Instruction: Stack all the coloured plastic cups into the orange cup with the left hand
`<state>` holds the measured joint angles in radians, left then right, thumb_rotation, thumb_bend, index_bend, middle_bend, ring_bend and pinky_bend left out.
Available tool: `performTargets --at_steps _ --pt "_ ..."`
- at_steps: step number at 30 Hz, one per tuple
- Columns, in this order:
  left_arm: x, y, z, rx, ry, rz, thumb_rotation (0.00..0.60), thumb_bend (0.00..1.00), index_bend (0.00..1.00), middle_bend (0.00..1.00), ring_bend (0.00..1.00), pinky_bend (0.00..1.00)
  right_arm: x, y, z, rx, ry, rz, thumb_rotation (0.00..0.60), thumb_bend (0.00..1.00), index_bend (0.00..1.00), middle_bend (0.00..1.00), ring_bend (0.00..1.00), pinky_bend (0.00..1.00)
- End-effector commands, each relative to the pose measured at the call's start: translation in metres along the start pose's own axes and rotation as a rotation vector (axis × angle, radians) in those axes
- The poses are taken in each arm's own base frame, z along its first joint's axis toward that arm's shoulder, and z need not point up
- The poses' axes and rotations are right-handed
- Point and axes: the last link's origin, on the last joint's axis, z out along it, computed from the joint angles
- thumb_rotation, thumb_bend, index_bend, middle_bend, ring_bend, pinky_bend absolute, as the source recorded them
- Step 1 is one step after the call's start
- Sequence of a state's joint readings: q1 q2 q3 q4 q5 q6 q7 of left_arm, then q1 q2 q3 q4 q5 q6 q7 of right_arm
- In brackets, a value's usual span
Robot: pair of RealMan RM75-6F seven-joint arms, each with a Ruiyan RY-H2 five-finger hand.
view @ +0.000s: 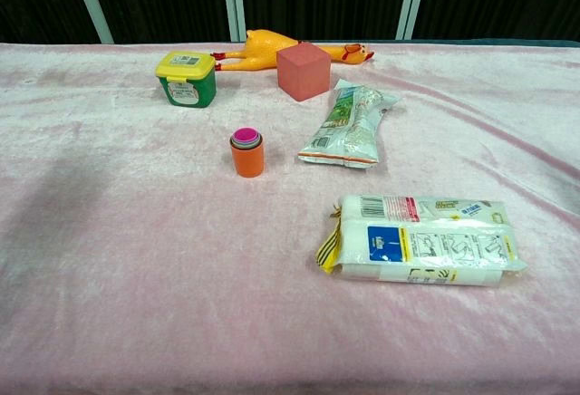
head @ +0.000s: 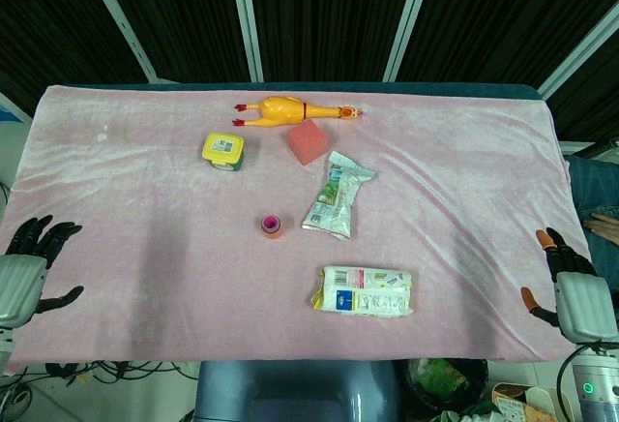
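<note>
Orange cup (view: 246,158) holds nested cups (magenta topmost); two packets, one cube.

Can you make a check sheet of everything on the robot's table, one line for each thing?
Surface: pink cloth covers the table, wrinkled.
Job's things: orange cup upright near the middle, smaller cups nested inside, a magenta one on top.
Clutter: rubber chicken, pink cube, yellow-lidded green tub, green snack bag, white tissue pack.
Hands: left hand at the near left edge, fingers apart, holding nothing; right hand at the near right edge, fingers apart, holding nothing.
Cables: some under the left front edge.
Surroundings: dark curtain with pale posts.
</note>
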<state>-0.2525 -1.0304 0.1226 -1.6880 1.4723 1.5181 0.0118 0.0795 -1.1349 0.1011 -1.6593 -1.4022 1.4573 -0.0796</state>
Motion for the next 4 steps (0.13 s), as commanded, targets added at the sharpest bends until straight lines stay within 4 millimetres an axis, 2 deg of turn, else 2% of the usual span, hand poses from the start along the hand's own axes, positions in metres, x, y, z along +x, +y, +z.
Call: performTargets --at_steps 1,4 --pt "0.0014 -0.0046 -0.0041 -0.007 0.025 -0.020 0.600 0.15 0.15 0.14 0.00 0.02 0.0002 0.0002 0.0001 -0.001 0.000 0.002 0.600 0.26 0.04 0.05 0.16 0.21" --pt "0.0019 -0.0078 -0.0067 -0.003 0.022 -0.027 0.600 0.15 0.15 0.14 0.00 0.02 0.0002 0.0004 0.0001 -0.001 -0.001 0.001 0.600 0.26 0.04 0.05 0.16 0.21"
